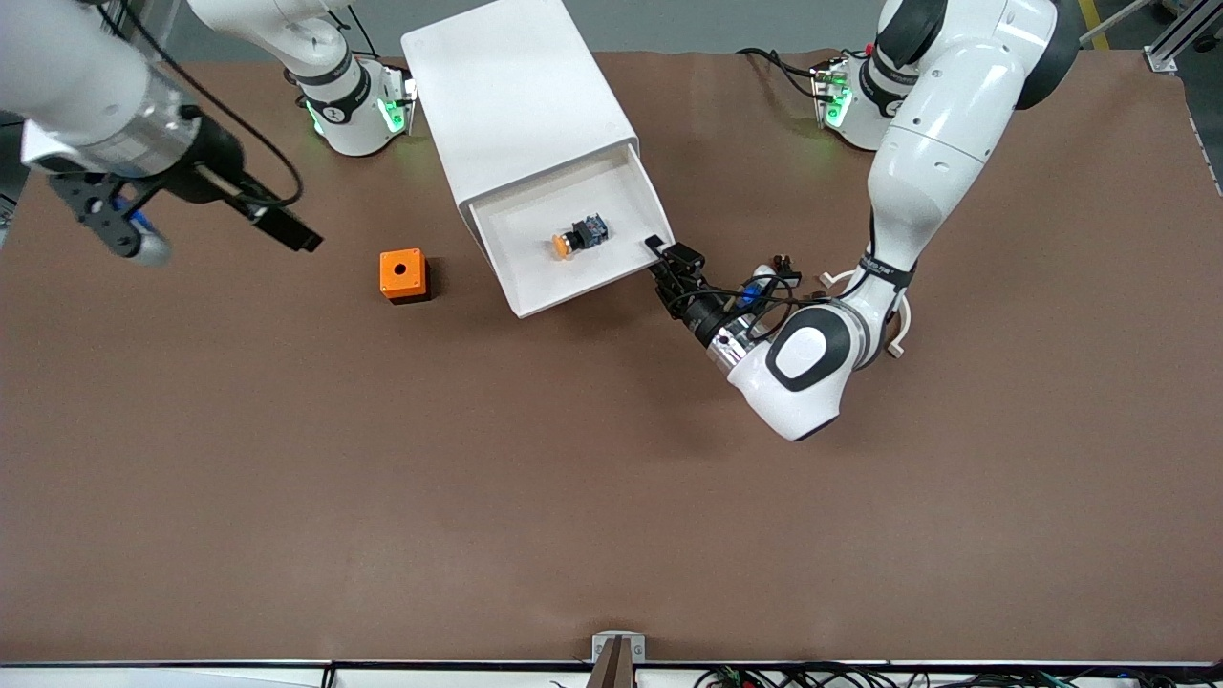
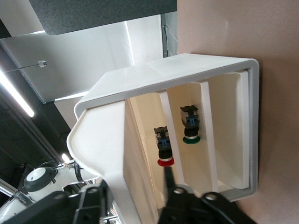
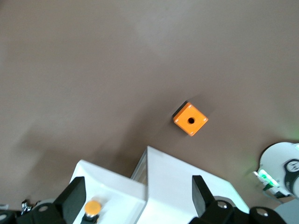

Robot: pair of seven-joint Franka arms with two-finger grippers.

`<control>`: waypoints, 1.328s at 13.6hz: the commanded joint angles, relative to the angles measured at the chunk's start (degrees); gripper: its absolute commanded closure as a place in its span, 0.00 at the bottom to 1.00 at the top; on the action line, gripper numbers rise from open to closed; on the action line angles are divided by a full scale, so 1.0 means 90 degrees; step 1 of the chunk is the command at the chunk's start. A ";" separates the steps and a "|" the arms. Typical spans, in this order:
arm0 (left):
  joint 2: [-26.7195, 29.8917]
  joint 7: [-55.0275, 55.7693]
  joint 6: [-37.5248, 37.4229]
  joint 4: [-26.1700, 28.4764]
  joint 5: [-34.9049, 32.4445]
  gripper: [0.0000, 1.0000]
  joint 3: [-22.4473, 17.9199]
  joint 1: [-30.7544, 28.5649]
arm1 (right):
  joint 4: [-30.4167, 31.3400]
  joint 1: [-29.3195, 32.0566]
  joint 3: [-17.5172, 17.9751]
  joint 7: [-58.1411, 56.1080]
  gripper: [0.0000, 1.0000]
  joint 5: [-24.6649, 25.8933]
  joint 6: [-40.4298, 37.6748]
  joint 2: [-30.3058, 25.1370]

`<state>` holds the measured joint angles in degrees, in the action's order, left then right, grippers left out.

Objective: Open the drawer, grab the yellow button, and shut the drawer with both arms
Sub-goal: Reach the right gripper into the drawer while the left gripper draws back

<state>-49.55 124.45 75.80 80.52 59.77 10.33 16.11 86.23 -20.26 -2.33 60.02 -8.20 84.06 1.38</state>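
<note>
Button lies on its side in the pulled-out drawer, orange cap toward the right arm's end; left end effector sits at the drawer's corner, closest, fingers parted, gripping nothing; right end effector moves, open, above the table.

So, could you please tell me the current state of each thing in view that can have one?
Uppermost white drawer tray: pulled out, open.
Tiny orange-capped push-button: lying on its side in the drawer, untouched.
Orange cube with a hole: on the table, hole upward.
Left gripper: at the drawer's front corner, holding nothing.
Right gripper: open, empty, over the table.
</note>
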 commanded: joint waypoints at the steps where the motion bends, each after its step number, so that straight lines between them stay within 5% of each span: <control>1: -0.0080 -0.0349 -0.0033 -0.0284 -0.0001 0.00 -0.0005 -0.0110 | 0.0057 -0.0656 -0.0073 0.0808 0.00 -0.0065 0.0336 -0.0036; 8: -0.0002 -0.2359 -0.0033 -0.0851 -0.0215 0.00 -0.0014 -0.0334 | 0.0067 -0.2035 -0.0073 0.2538 0.00 0.0189 0.1020 0.0383; 12: 0.0056 -0.4349 0.0034 -0.1152 -0.0478 0.00 -0.0589 -0.0237 | 0.0174 -0.2523 -0.0073 0.3261 0.00 0.0462 0.1489 0.0842; 18: 0.0349 -0.6276 0.1303 -0.1300 -0.1386 0.00 -0.0669 -0.0150 | 0.0329 -0.2934 -0.0073 0.3712 0.00 0.0667 0.1666 0.1292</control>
<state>-48.73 72.12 84.95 68.21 50.69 4.60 13.64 88.16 -45.22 -2.34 91.76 -3.09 98.79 12.89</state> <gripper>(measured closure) 0.000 0.000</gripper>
